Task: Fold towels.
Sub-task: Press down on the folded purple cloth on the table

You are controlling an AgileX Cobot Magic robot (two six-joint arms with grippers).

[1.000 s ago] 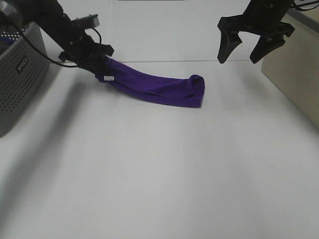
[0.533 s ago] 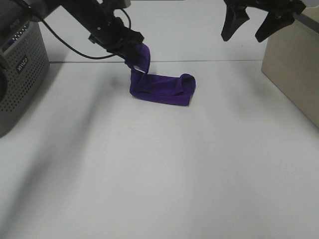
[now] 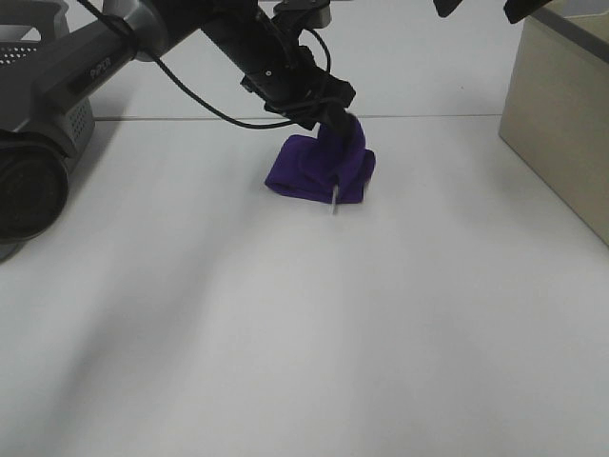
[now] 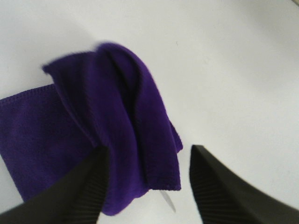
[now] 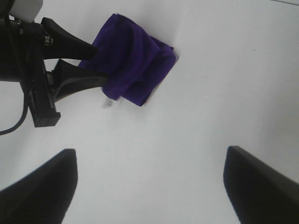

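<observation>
The purple towel (image 3: 314,167) lies bunched and folded over on the white table (image 3: 304,333), toward the back middle. Its white tag (image 3: 335,198) hangs off the front edge. My left gripper (image 3: 335,112) is right over the towel's right end, jaws apart, with the raised fold of cloth between its fingers. In the left wrist view the towel (image 4: 121,116) drapes against one finger (image 4: 79,186), clear of the other. My right gripper (image 3: 481,8) is open and empty, high at the back right. In the right wrist view it (image 5: 149,154) is far above the towel (image 5: 135,70).
A grey perforated basket (image 3: 48,57) stands at the far left behind my left arm (image 3: 105,57). A beige box (image 3: 561,114) stands at the right edge.
My left gripper carried the towel's left end up and over to the right, onto the other end, and its jaws have parted. The right gripper rose toward the top of the view.
</observation>
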